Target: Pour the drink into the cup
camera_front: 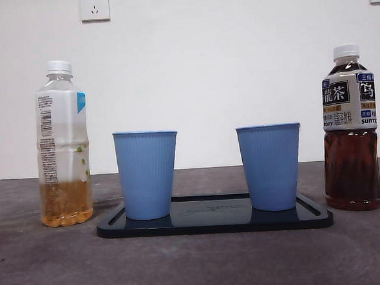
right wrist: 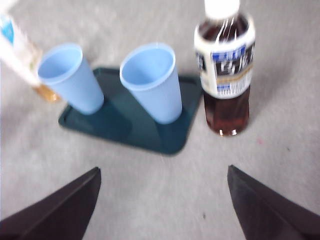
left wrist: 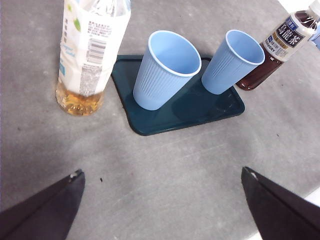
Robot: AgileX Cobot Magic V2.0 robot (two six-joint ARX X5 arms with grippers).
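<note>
Grey table [camera_front: 197, 265], white wall behind with two wall sockets [camera_front: 94, 6] high up.

Dark tray [camera_front: 214, 224] lies flat at the table's middle. Two blue ribbed plastic cups stand upright on it, one at each end, well apart, both empty as seen from the wrist views. Left cup [camera_front: 147, 174] stands on the tray's left end; right cup [camera_front: 270, 166] on its right end.

Light tea bottle [camera_front: 62, 144] stands upright on the table just off the tray's left end, not touching it. White cap on, white label with a blue corner, pale amber liquid filling only the lower part.

Dark tea bottle [camera_front: 350, 129] stands upright on the table just off the tray's right end. White cap on, white-and-blue label with Chinese characters, dark brown liquid up to the neck.

Left gripper [left wrist: 162, 200]: jaws spread wide, released, nothing between them. It hangs above bare table in front of the tray, with the light tea bottle [left wrist: 90, 55], both cups and the tray [left wrist: 200, 107] ahead of it.

Right gripper [right wrist: 162, 200]: jaws likewise spread wide, released, holding nothing. It hangs above bare table, with the dark tea bottle [right wrist: 225, 70] and the tray [right wrist: 130, 125] ahead. This view is slightly blurred.

Neither arm shows in the front view.
</note>
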